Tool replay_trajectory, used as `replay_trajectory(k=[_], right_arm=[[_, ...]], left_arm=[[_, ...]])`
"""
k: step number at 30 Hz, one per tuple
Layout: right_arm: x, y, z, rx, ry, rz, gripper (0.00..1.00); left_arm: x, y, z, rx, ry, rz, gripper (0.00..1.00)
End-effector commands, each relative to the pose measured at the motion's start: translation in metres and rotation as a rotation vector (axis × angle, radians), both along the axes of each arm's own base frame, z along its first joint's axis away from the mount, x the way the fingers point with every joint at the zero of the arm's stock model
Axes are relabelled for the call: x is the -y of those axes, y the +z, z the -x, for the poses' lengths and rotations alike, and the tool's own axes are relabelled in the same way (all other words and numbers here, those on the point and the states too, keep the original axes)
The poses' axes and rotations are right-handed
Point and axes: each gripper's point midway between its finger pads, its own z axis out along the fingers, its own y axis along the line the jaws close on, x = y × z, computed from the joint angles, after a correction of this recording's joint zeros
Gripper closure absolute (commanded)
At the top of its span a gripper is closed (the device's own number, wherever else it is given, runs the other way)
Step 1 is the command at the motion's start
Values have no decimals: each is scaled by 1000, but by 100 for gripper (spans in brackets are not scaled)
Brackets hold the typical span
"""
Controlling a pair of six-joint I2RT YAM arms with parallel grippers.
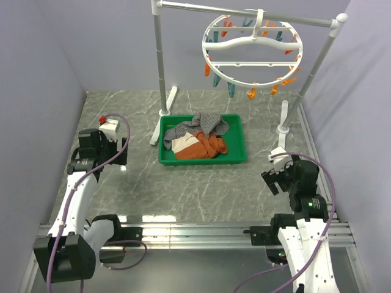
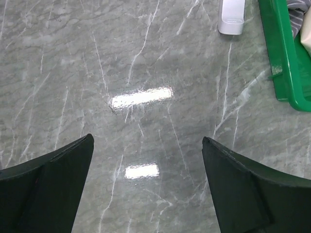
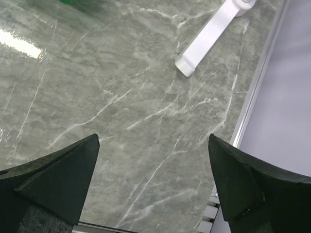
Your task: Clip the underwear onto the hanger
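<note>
Down at the near edge, both arms are seen folded low over the marble table (image 1: 201, 189), left arm to the left, right arm to the right. The left gripper (image 2: 148, 189) is held wide open above the bare surface; its dark fingers (image 2: 48, 189) are spread well apart and nothing is caught between them. The right gripper (image 3: 153, 189) is opened just as wide over the marble near the table's right edge, and nothing is gripped there either.

Further out, a white rack foot (image 2: 231, 19) is picked up in the left wrist view, just beside the corner of the green tray (image 2: 284, 73). The rack's other foot (image 3: 206, 41) is seen lying ahead of the right gripper.

In the middle of the table, the underwear (image 1: 204, 124) is found crumpled in the tray, at its far side. It is draped partly over an orange garment (image 1: 204, 146) and touched by a white cloth (image 1: 180, 143) to its left.

At the back, the hanger (image 1: 244, 80) is hung by its hook from the rack's top bar (image 1: 244, 12), well apart from the underwear and above the tray's far right. Orange and teal pegs (image 1: 252, 93) are seen dangling round its ring, none of them closed on any cloth.
</note>
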Motion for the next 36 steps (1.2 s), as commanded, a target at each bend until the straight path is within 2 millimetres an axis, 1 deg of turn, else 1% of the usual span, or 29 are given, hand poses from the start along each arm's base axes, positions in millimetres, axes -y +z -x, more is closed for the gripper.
replay_trajectory(k=[1, 3, 4, 6, 8, 9, 12, 13, 14, 15, 16, 17, 18, 19, 20, 21, 22, 24, 25, 30, 31, 36], right_arm=[[-3, 2, 0, -10, 35, 11, 0], [-3, -1, 1, -29, 41, 12, 0], [-3, -3, 2, -39, 42, 12, 0], [-3, -4, 1, -58, 44, 13, 0], [-3, -8, 1, -87, 40, 8, 0], [-3, -9, 1, -97, 39, 6, 0], [-4, -12, 1, -126, 33, -3, 0], [-4, -12, 0, -130, 30, -9, 0], [-5, -14, 0, -141, 30, -14, 0], [-5, -14, 0, -144, 32, -17, 0], [-6, -16, 1, -150, 31, -24, 0], [-7, -16, 0, -156, 31, -30, 0], [-8, -16, 0, -159, 35, -37, 0], [-9, -17, 0, -165, 31, -41, 0], [-9, -17, -1, -169, 33, -45, 0], [-10, -16, -2, -171, 31, -49, 0], [-10, -16, -3, -172, 24, -55, 0], [-11, -15, -4, -177, 24, -62, 0], [-11, -14, -5, -178, 21, -64, 0], [-12, -14, -6, -191, 24, -67, 0], [-13, -14, -7, -196, 29, -70, 0], [-14, -17, -11, -208, 37, -69, 0]], left_arm=[[3, 17, -13, 64, -50, -31, 1], [6, 22, -19, 74, -90, -50, 1], [14, 24, -21, 79, -131, -47, 1], [23, 28, -29, 81, -188, -64, 1], [40, 31, -38, 78, -252, -70, 1], [54, 31, -41, 78, -300, -77, 1], [79, 36, -58, 79, -370, -102, 1], [96, 35, -61, 77, -414, -110, 2], [105, 36, -73, 74, -428, -122, 4], [113, 35, -78, 71, -445, -131, 6], [128, 35, -81, 69, -479, -135, 11], [137, 32, -94, 59, -493, -144, 13], [144, 31, -100, 54, -507, -150, 16], [156, 13, -106, 9, -533, -157, 21], [163, 21, -118, 28, -538, -161, 23], [172, 18, -123, 20, -553, -172, 26], [179, 9, -134, 1, -560, -178, 31], [188, 0, -143, -19, -575, -189, 35], [193, -7, -153, -33, -578, -192, 38], [206, -27, -175, -70, -570, -181, 40], [209, -33, -180, -81, -571, -180, 40], [214, -57, -188, -116, -558, -191, 41]])
